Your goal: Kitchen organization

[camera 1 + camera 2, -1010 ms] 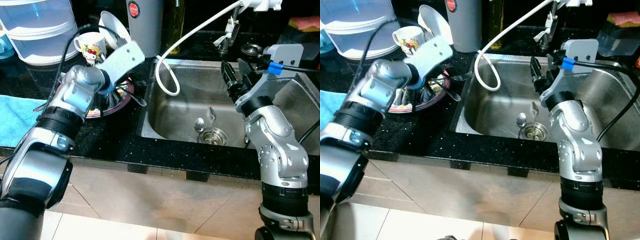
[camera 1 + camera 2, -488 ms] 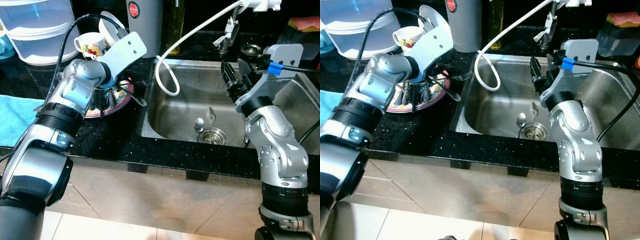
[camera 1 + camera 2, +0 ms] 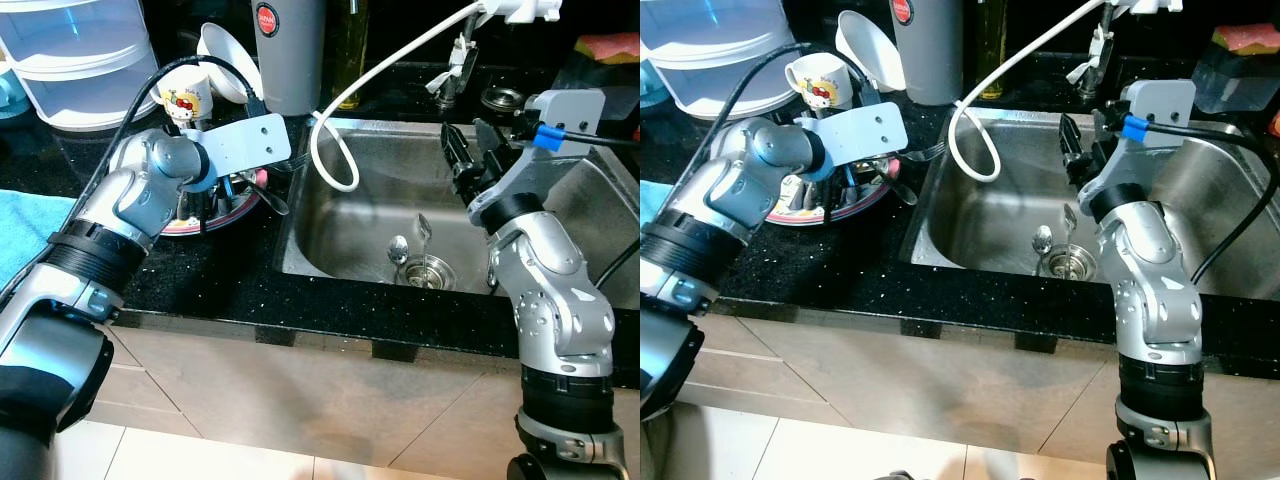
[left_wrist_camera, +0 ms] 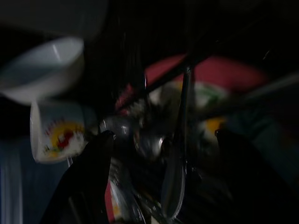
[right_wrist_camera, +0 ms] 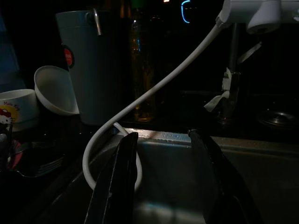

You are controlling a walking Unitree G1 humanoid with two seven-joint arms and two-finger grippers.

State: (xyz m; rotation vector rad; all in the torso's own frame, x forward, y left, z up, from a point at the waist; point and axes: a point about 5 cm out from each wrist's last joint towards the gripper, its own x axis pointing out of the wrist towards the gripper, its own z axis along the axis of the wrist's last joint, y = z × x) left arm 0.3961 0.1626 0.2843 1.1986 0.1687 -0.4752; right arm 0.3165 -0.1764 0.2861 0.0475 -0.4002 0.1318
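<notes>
Resting on the black speckled table beside the sink's left rim, one round red-rimmed plate carries jumbled metal cutlery. The left gripper hovers over it, fingers spread, holding nothing. Two spoons lie by the steel sink's drain. The right gripper hangs open above the basin.

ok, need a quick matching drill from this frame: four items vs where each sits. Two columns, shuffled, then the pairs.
Items:
1. spoon
2. cartoon mug
3. white hose
4. blue towel

Places:
A. countertop behind the plate of cutlery
B. sink bottom, beside the drain
C. counter at the far left edge
D. looping down over the sink's back left corner

Pairs: 1-B, 2-A, 3-D, 4-C
</notes>
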